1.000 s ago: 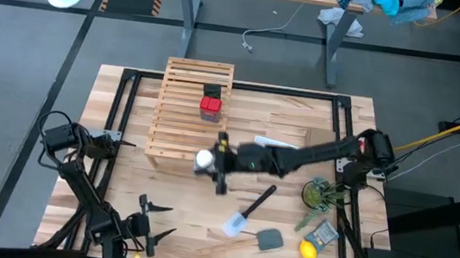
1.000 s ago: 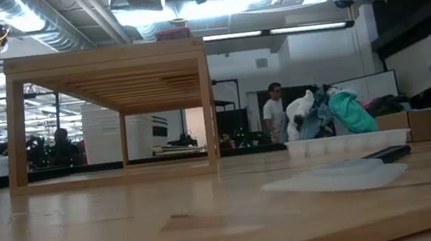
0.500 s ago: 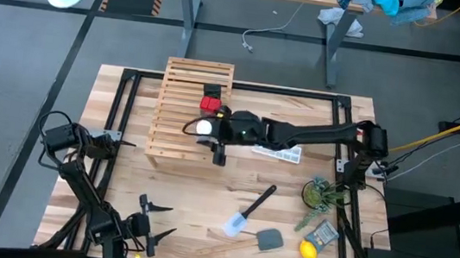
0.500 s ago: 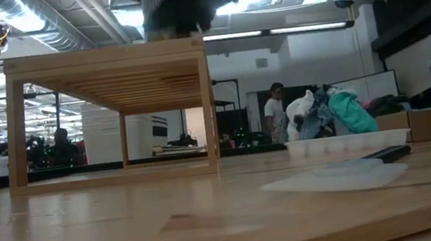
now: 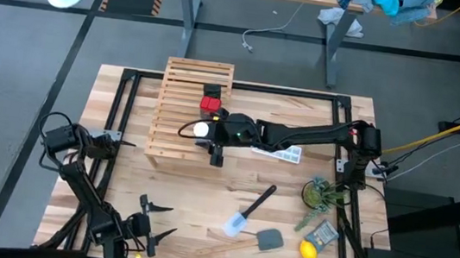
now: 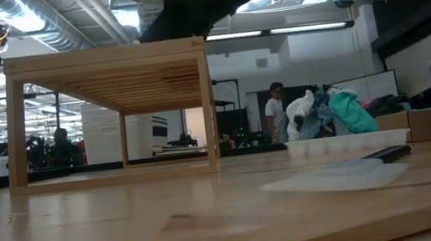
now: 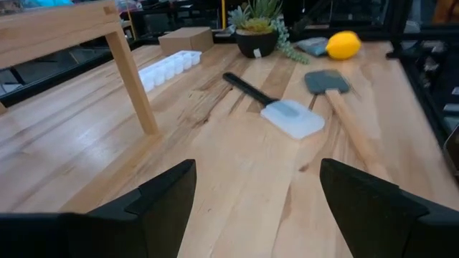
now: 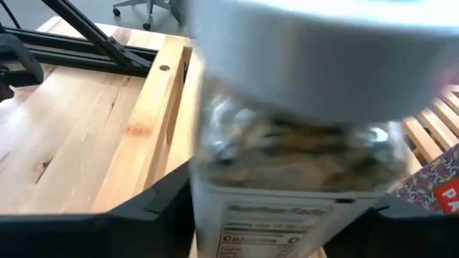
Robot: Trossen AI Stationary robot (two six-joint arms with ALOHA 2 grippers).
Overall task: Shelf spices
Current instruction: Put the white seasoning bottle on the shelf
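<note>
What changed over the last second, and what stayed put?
The right gripper carried the clear jar from over the shelf's front edge onto its slats, near the red container. The left gripper, spatula and lemon stayed put.

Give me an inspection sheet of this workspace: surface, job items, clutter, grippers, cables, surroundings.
Surface: light wooden table, black frame rails along its edges.
Job items: slatted wooden shelf; red spice box and black spice container on top of it; clear jar with white lid standing on the shelf's right part.
Clutter: white ice-cube tray, white spatula, grey spatula, potted plant, lemon.
Grippers: right gripper opening around the jar; left gripper open, parked at the near left.
Cables: yellow cable running off to the right.
Surroundings: person standing in the room beyond.
</note>
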